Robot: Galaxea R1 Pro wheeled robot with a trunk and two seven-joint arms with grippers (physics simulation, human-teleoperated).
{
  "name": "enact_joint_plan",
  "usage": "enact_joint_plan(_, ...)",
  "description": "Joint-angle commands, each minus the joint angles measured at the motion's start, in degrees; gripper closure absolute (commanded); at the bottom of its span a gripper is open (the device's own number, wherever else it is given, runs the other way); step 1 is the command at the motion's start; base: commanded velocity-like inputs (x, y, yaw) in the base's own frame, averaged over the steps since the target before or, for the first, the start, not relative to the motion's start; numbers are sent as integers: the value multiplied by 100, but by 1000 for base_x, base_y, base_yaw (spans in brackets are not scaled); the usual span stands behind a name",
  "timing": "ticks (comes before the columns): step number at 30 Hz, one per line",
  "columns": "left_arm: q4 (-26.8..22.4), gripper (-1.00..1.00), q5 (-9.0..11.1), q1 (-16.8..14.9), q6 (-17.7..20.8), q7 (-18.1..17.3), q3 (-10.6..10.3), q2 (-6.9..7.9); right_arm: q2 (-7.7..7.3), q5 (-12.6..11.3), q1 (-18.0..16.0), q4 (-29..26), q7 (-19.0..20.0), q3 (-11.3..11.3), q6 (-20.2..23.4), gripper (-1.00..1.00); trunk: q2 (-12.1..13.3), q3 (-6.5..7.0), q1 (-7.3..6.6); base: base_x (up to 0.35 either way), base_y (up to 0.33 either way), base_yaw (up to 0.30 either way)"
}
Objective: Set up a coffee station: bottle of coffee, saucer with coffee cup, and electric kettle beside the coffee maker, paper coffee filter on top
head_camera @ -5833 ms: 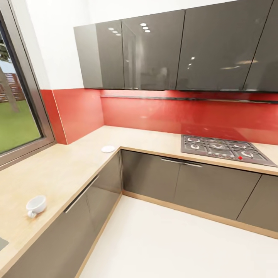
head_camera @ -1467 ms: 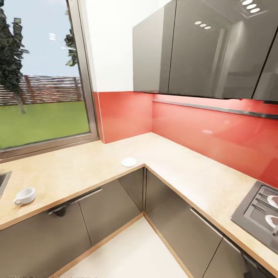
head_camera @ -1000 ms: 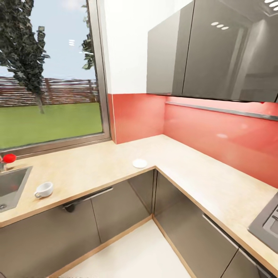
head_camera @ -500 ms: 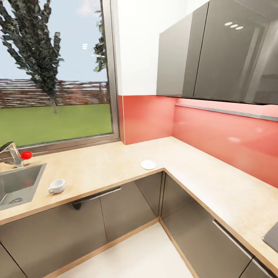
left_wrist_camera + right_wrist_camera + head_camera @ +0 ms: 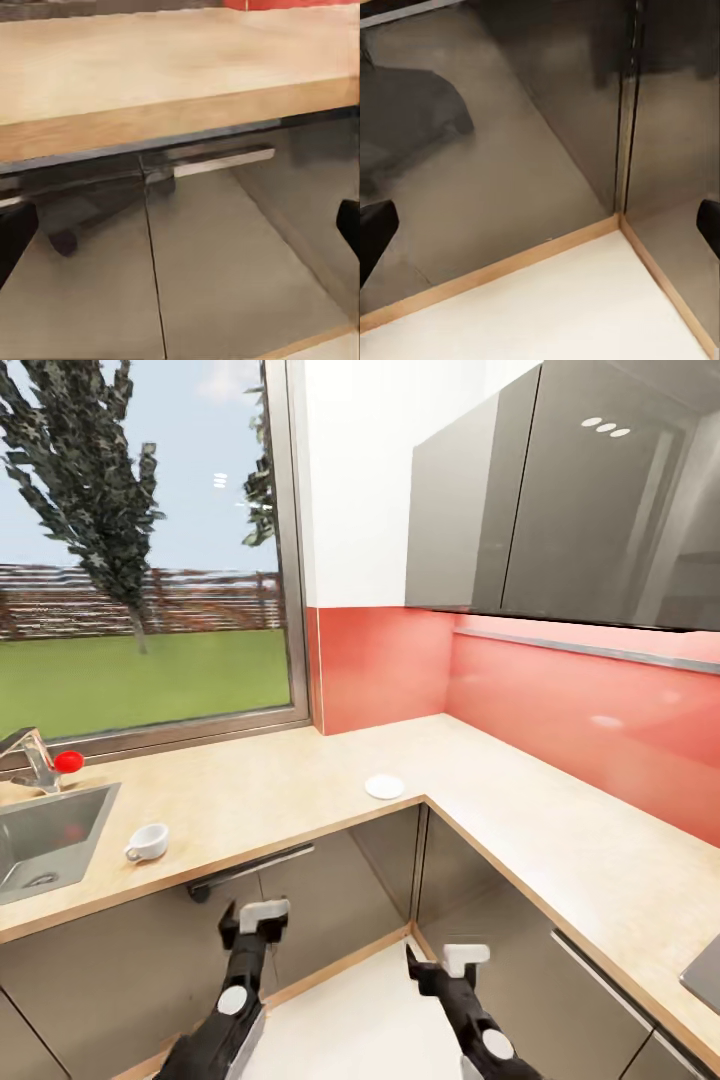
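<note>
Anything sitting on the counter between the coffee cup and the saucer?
Nothing: in the head view, bare tan countertop runs from the coffee cup to the saucer.

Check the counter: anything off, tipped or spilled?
No spills or damage. The cup stands upright by the sink, well apart from its saucer at the countertop corner, not on it.
</note>
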Motion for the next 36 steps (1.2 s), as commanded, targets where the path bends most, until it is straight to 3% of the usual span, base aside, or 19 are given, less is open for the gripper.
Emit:
enact_joint_plan(1, -21, -100, -29, -98, -5, 39, -10, -20, -6, -52, -95, -100, -47, 46, -25, -100, -10, -14, 2, 0, 0, 0)
enact_joint_plan(4, -212, -100, 17, -573, 17, -137, -7, -143, 7, -62, -418, -832, -52, 45, -23, -100, -10, -14, 2, 0, 0, 0)
enact_joint_plan(8, -574, -100, 86, -807, 107, -577, -10, -231, 10, -64, -680, -1667, -57, 39, -22, -100, -10, -14, 2, 0, 0, 0)
enact_joint_plan(11, -1033, -100, 206, -860, 255, -696, -5, -277, 15, -64, -1014, -1936, -63, 38, -4, -100, -10, -14, 2, 0, 0, 0)
enact_joint_plan(14, -1546, -100, 487, -908, 754, -739, -19, -301, 33, -69, -1491, -1942, -64, 37, 158, -100, -10, -14, 2, 0, 0, 0)
enact_joint_plan(16, -1708, -100, 651, -971, 1029, -751, -23, -302, 67, -75, -1649, -1880, -64, 37, 412, -100, -10, -14, 2, 0, 0, 0)
enact_joint_plan(18, -1841, -100, 904, -1176, 1426, -759, -46, -302, 201, -76, -2022, -1681, -65, 37, 1068, -100, -10, -14, 2, 0, 0, 0)
enact_joint_plan(19, -1861, -100, 985, -1290, 1589, -761, -66, -299, 293, -73, -2222, -1554, -65, 37, 1356, -100, -10, -14, 2, 0, 0, 0)
enact_joint_plan(20, -1885, -100, 1144, -1639, 2196, -766, -103, -296, 530, -70, -2798, -1229, -65, 33, 2057, -100, -10, -14, 2, 0, 0, 0)
enact_joint_plan(21, -1819, -100, 1260, -2302, 3545, -783, -103, -263, 613, -72, -3197, -1091, -65, -314, 2736, -100, -10, -14, 2, 0, 0, 0)
enact_joint_plan(22, -1756, -100, 1343, -2414, 3896, -860, -95, -240, 614, -70, -3223, -1021, -63, -771, 2902, -100, -10, -14, 2, 0, 0, 0)
enact_joint_plan(23, -1665, -100, 1443, -2503, 4196, -996, -90, -212, 612, -70, -3240, -888, -60, -1371, 3065, -100, -10, -14, 2, 0, 0, 0)
enact_joint_plan(25, -1482, -100, 1589, -2653, 4605, -1349, -84, -155, 613, -74, -3258, -613, -50, -2424, 3323, -100, -10, -14, 2, 0, 0, 0)
enact_joint_plan(27, -1286, -100, 1669, -2740, 5122, -1736, -86, -105, 631, -73, -3267, -492, -37, -3161, 3511, -100, -10, -14, 2, 0, 0, 0)
enact_joint_plan(29, -1273, -100, 1705, -2729, 5399, -1868, -77, -82, 649, -69, -3269, -484, -27, -3308, 3561, -100, -10, -14, 2, 0, 0, 0)
enact_joint_plan(32, -1356, -100, 1713, -2716, 5520, -1926, -72, -38, 660, -65, -3263, -484, -15, -3019, 3567, -100, -10, -14, 2, 0, 0, 0)
enact_joint_plan(36, -1373, -100, 1713, -2713, 5540, -1938, -75, -3, 660, -69, -3262, -479, 156, -2863, 3564, -100, -10, -14, 2, 20, 0, 0)
